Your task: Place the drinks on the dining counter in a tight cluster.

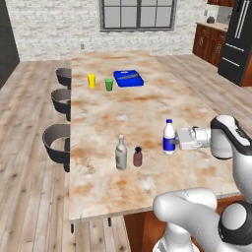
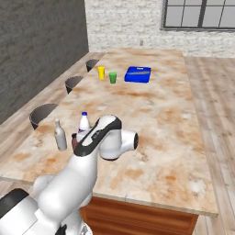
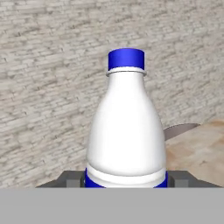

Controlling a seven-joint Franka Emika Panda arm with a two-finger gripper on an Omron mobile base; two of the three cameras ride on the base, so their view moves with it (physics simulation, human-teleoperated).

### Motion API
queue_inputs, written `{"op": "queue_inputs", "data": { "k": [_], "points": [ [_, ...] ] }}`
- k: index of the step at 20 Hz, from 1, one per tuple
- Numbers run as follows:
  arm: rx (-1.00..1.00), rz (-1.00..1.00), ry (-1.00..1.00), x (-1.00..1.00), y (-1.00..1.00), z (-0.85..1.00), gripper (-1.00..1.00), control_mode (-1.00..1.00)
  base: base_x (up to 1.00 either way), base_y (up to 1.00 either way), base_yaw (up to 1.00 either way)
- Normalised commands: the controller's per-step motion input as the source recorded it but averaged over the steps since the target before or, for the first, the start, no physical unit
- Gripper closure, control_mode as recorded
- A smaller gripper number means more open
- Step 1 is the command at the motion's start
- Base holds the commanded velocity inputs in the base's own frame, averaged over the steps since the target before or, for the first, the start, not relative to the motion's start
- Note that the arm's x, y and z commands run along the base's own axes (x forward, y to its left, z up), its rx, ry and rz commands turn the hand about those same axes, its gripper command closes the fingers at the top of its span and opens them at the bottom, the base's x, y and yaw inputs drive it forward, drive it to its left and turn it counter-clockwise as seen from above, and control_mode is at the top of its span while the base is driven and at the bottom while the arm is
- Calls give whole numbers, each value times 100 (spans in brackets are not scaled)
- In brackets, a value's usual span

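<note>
Hand (image 1: 173, 140) clamps white bottle (image 1: 169, 137) (upright) between fingers (image 3: 70, 178).

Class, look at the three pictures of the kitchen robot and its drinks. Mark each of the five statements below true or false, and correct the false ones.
1. The white bottle stands upright on the dining counter. True.
2. The claw is closed around the grey glass bottle. False: it grips the white bottle with the blue cap; the glass one stands free.
3. The dark-brown bottle stands close beside the grey glass bottle. True.
4. The yellow cup and green cup sit next to the three bottles. False: they stand far up the counter, near the blue tray.
5. Dark stools line one long side of the counter. True.
</note>
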Motion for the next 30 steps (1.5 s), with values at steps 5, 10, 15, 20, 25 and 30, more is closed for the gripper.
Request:
{"op": "queue_inputs", "data": {
  "k": [5, 10, 15, 20, 25, 30],
  "points": [
    [-1, 0, -1, 7, 8, 0, 100, -100, 0, 0, 0],
    [-6, 1, -14, 5, 9, 0, 100, -100, 0, 0, 0],
    [0, 0, -17, 11, 6, -8, 100, -100, 0, 0, 0],
    [0, 0, -3, 24, 4, -18, 100, -100, 0, 0, 0],
    [0, 0, 2, 2, 0, -39, 100, -100, 0, 0, 0],
    [-2, 0, 6, 0, 0, -27, 100, -100, 0, 0, 0]
  ]
}}
